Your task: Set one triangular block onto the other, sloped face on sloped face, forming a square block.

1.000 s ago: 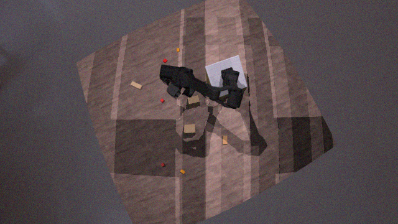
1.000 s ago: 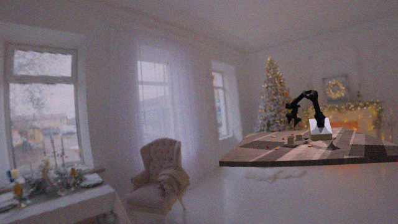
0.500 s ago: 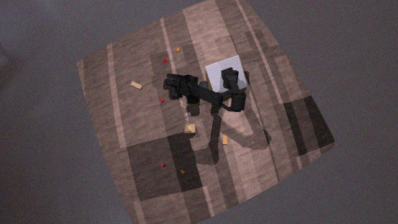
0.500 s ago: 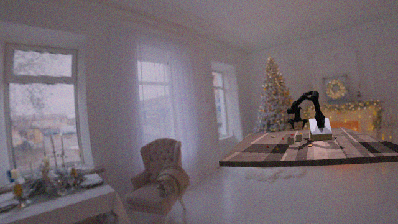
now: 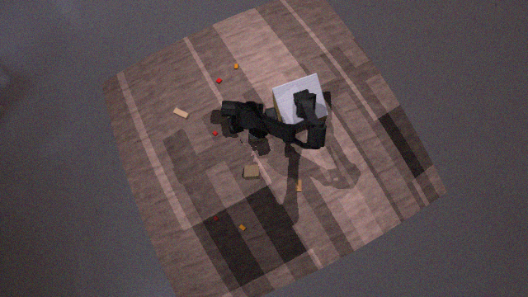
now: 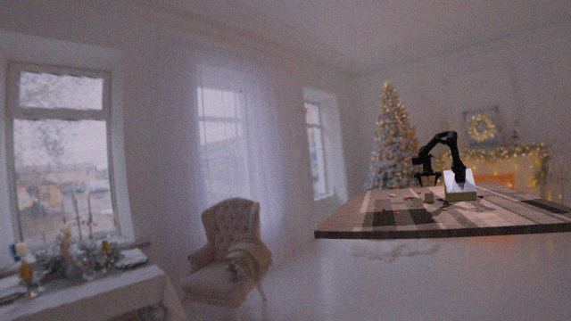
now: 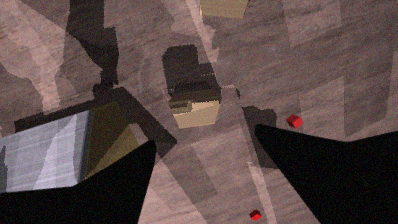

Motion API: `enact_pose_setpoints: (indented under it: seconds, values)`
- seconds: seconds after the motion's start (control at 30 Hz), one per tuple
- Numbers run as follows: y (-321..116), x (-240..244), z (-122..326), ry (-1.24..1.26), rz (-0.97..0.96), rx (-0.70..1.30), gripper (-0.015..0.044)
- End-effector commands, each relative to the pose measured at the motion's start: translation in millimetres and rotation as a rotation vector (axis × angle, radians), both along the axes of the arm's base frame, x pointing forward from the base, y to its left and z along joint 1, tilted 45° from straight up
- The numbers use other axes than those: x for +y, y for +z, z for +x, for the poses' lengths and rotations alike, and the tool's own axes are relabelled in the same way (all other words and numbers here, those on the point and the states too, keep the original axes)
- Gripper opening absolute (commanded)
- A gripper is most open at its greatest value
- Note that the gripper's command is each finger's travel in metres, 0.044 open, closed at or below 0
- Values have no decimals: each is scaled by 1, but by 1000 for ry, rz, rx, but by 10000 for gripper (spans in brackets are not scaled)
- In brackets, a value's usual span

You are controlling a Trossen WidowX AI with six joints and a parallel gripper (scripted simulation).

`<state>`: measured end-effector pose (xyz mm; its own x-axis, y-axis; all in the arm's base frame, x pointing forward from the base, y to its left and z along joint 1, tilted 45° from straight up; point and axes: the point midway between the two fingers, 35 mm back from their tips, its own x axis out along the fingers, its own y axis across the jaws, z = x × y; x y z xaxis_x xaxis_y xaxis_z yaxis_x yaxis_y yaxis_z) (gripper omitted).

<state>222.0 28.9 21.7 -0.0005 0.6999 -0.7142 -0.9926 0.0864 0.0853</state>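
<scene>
Two tan triangular blocks stand apart on the table. One block (image 5: 251, 172) (image 6: 417, 201) (image 7: 223, 7) is cut off by the top edge of the wrist view. The other block (image 6: 429, 197) (image 7: 197, 119) is mostly hidden under the arm in the top view; its upper part is in dark shadow in the wrist view. My gripper (image 6: 428, 185) (image 7: 206, 136) is wide open and empty. It points down above this second block, with a gap between fingertips and block in the exterior view. Which way the slopes face is too small to tell.
A big box with a sloped white top (image 5: 289, 99) (image 6: 451, 183) (image 7: 45, 155) stands close beside the gripper, near the arm's base. Small red cubes (image 5: 214, 133) (image 7: 295, 121), orange pieces (image 5: 242, 227) and flat tan pieces (image 5: 181, 113) lie scattered on the table (image 6: 348, 223).
</scene>
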Motion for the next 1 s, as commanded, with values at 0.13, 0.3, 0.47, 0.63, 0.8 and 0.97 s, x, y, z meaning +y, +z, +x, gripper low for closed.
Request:
enact_pose_setpoints:
  seconds: [0.13, 0.3, 0.47, 0.63, 0.8, 0.97]
  values:
    - [-11, 9, 1, -1, -4, 6, 440]
    - [-17, 15, 2, -1, -6, 6, 440]
    - [-23, 21, 2, -1, -7, 6, 440]
    - [-28, 26, 3, -2, -7, 5, 440]
    - [-34, 33, 3, -2, -7, 5, 440]
    - [-39, 39, 2, -2, -6, 5, 440]
